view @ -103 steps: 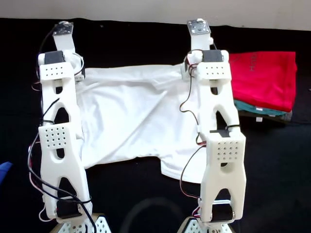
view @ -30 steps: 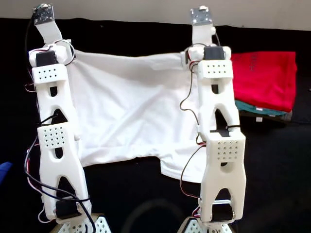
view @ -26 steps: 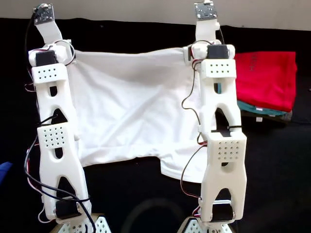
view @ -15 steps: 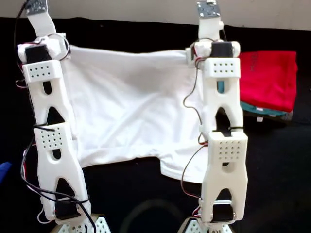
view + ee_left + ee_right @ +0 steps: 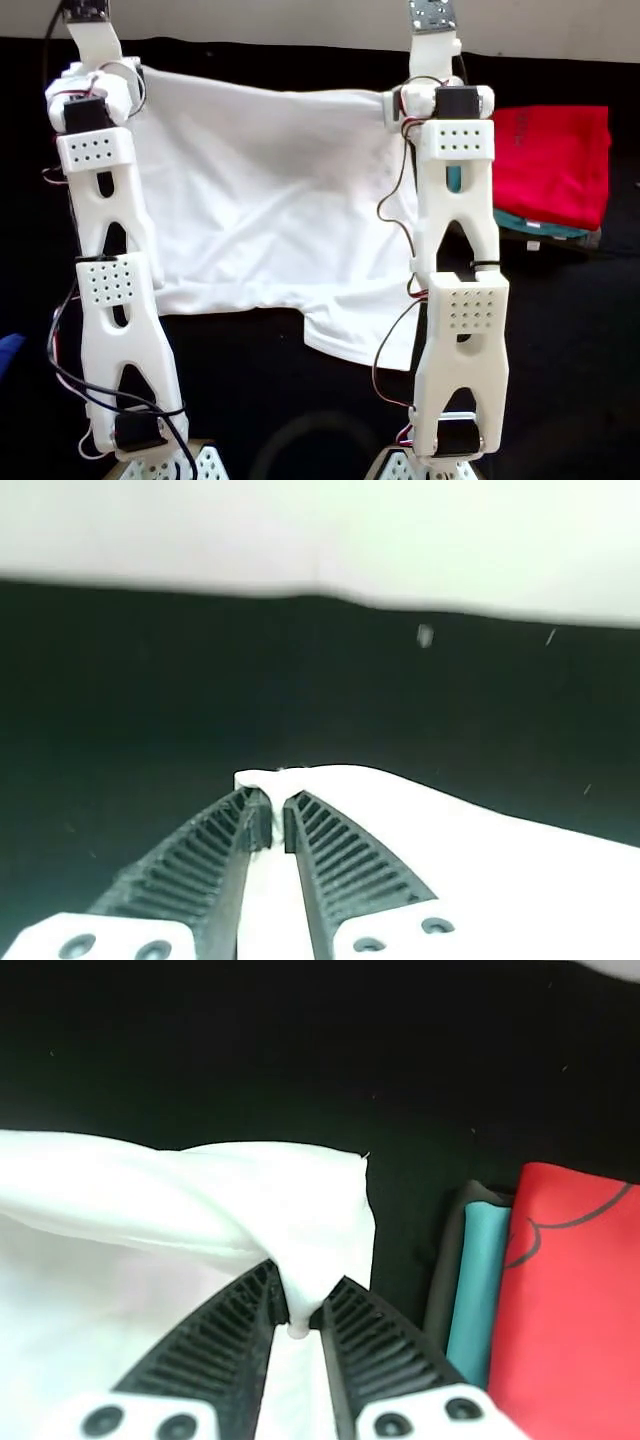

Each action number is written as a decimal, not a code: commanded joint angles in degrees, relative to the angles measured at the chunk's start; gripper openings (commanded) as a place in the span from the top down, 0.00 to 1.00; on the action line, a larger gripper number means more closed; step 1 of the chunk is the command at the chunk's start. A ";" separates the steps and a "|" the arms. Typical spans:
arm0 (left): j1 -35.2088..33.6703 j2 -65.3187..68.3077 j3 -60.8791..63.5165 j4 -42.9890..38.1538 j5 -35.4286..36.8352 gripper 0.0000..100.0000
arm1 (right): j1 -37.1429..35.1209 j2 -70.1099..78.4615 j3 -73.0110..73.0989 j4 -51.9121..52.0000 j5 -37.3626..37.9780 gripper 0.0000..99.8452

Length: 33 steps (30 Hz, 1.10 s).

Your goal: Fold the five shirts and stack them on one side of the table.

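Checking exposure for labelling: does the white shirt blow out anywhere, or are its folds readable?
High view: the white shirt shows soft grey shading, creases readable. Left wrist view: at the left pincer it is flat white, no folds visible. Right wrist view: shaded folds show by the right pincer; the red shirt reads distinct.

The left gripper [image 5: 270, 802] has its two black ribbed plastic fingers [image 5: 330, 845] pressed together on a corner of the white cotton shirt [image 5: 480, 860]. A small fold of cloth pokes out just past the tips, and the rest spreads away beside one finger. Beyond lies the black cloth-covered worktop [image 5: 200, 680], carrying a pale speck [image 5: 424, 635], and behind it a pale wall [image 5: 320, 530].
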 commanded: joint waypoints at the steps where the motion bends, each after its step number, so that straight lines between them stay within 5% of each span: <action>1: -2.07 0.84 -1.36 1.23 -0.62 0.99 | -0.22 -0.57 4.62 -0.92 -0.26 0.99; 8: -2.42 -0.48 -3.21 16.88 -0.62 0.99 | -1.63 -2.24 6.11 0.75 -0.26 0.99; 16: -2.68 -12.70 -2.86 37.80 -3.96 0.99 | -1.19 -6.55 -4.70 18.42 -0.26 0.99; 20: -4.79 -18.59 1.71 39.30 -4.48 0.99 | -1.10 -6.99 -8.31 22.99 -0.26 0.99; 26: -5.93 -32.57 24.22 39.38 -6.59 0.99 | -0.84 -14.29 -1.10 22.99 1.14 0.99; 33: -3.82 -50.07 52.97 39.30 -6.68 0.99 | -2.42 -33.63 26.95 22.73 1.76 0.99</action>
